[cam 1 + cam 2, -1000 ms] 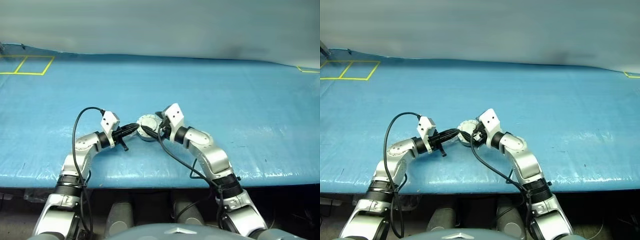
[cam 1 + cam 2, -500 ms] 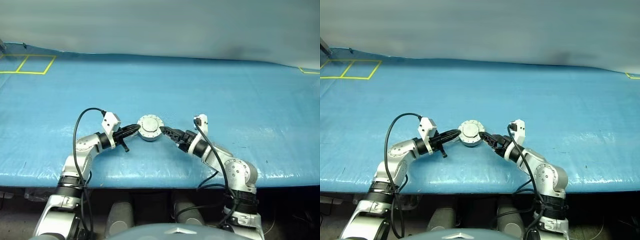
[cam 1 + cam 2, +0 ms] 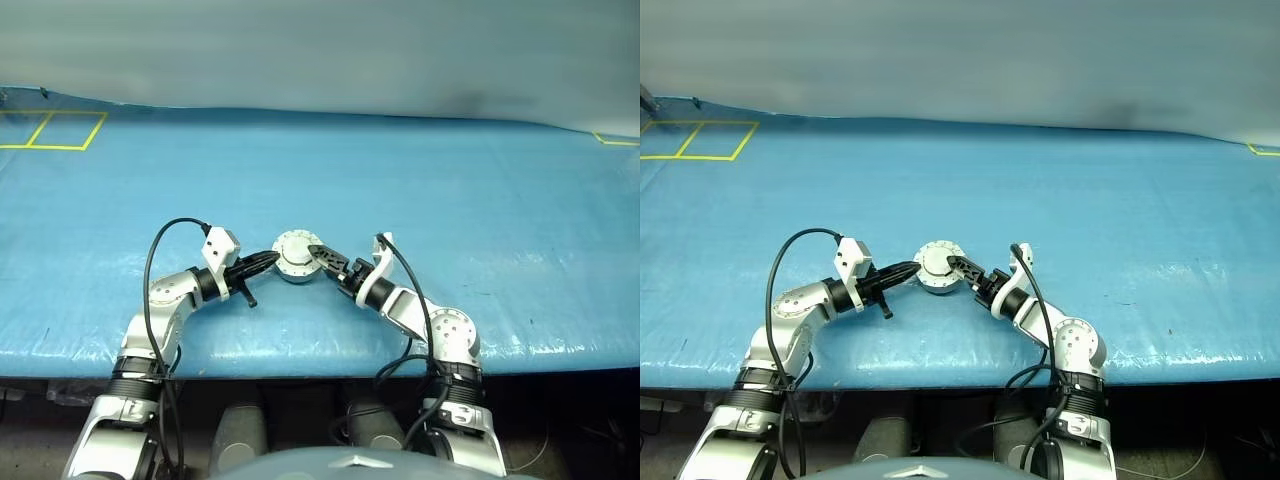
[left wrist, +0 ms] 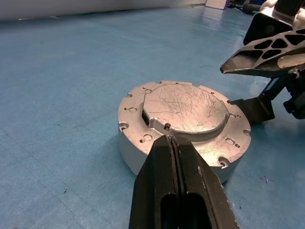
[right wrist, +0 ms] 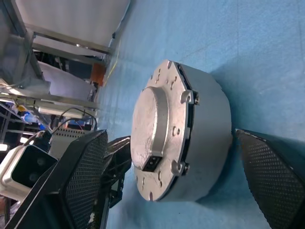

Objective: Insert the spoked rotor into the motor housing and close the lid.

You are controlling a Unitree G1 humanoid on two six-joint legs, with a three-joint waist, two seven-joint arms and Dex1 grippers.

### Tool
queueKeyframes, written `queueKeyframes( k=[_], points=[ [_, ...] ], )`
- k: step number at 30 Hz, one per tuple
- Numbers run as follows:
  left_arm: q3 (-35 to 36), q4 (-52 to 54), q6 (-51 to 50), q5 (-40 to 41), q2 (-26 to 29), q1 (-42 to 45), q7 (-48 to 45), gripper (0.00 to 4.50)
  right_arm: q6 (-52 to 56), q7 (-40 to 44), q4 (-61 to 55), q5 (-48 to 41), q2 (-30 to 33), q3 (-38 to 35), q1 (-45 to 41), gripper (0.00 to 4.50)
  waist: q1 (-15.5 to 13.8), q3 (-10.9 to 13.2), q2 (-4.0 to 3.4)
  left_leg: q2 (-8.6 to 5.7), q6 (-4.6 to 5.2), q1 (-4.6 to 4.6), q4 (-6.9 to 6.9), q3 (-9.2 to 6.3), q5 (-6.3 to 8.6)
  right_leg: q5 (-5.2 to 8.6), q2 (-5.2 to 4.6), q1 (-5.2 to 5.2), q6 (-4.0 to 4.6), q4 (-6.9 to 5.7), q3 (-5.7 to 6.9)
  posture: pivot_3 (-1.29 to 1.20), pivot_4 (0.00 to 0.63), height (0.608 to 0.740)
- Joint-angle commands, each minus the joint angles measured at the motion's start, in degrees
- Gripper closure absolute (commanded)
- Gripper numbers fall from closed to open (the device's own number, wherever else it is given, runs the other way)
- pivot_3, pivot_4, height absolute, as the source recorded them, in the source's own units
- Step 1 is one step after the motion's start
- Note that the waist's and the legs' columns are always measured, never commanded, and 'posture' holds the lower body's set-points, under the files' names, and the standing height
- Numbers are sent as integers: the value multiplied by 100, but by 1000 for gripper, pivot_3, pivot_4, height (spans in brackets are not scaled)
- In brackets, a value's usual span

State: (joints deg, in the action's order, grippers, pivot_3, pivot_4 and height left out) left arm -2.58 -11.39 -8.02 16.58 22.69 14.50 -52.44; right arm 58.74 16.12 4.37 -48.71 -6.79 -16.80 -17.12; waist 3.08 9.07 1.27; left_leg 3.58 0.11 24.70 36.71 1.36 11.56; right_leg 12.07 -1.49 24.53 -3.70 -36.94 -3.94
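At the centre of the head views, near the lower edge of the blue table (image 3: 450, 200), sits the housing (image 3: 296, 268) with its lid (image 4: 183, 107) already seated flat on top; the rotor is presumably shut inside, though that cannot be checked. The left gripper (image 3: 272, 259) has its fingers pressed together, tips resting at the lid's rim on the side toward the left of the frame. The right gripper (image 3: 322, 256) stands wide open, holding nothing, one finger above the housing and one low beside it. The housing looks like solid machined metal: heavy for its size, stiff, smooth and probably slippery under hard fingers, not fragile. The straight side wall seems the best place to grip, across its width; the shallow raised dome on the lid offers little purchase. Open cloth lies all round, with wide room toward the top of the frame; the table's near edge runs just below both arms, so pushing the housing that way is the risk.
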Motion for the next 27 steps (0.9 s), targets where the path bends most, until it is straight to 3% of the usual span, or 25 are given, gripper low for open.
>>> queueKeyframes(
  k=[1, 3, 5, 15, 27],
  points=[
    [-37, 142, 19, -34, 18, -39, 8, 4500, -130, -59, 116, -110, -203, 34, -60, 28, 0, 0, 0, -1, 0, 1, -1, 0, 0, -1, 0, 0, -1, 2, 0, 0, 150, 740],
    [-23, 152, 29, -43, 33, -53, 14, 4500, -180, -59, 195, -139, -222, 33, -77, 28, 4, 0, 0, -1, 0, 2, -4, 1, 0, -2, 0, 0, -3, 5, -1, 0, 150, 740],
    [-16, 157, 35, -49, 42, -63, 15, 4500, -227, -37, 215, -232, -261, -10, -66, 432, 6, 0, -1, -1, 0, 0, -5, 0, 0, -2, 0, 0, -3, 4, -1, 0, 150, 740],
    [-63, 101, 85, -108, 25, -56, -4, 4500, -308, -220, 248, -708, -323, -183, -70, 3247, 10, 2, -4, -2, 0, 8, -12, -1, 0, -2, 0, 6, -3, 6, -1, 0, 150, 740],
    [193, 191, -217, 85, -131, -80, 350, 4500, -383, -325, 305, -436, -159, 142, -10, 3296, 34, 1, -5, -2, 0, 1, -10, -1, 0, -3, 0, 0, -4, 5, -2, 0, 150, 740]
  ],
)
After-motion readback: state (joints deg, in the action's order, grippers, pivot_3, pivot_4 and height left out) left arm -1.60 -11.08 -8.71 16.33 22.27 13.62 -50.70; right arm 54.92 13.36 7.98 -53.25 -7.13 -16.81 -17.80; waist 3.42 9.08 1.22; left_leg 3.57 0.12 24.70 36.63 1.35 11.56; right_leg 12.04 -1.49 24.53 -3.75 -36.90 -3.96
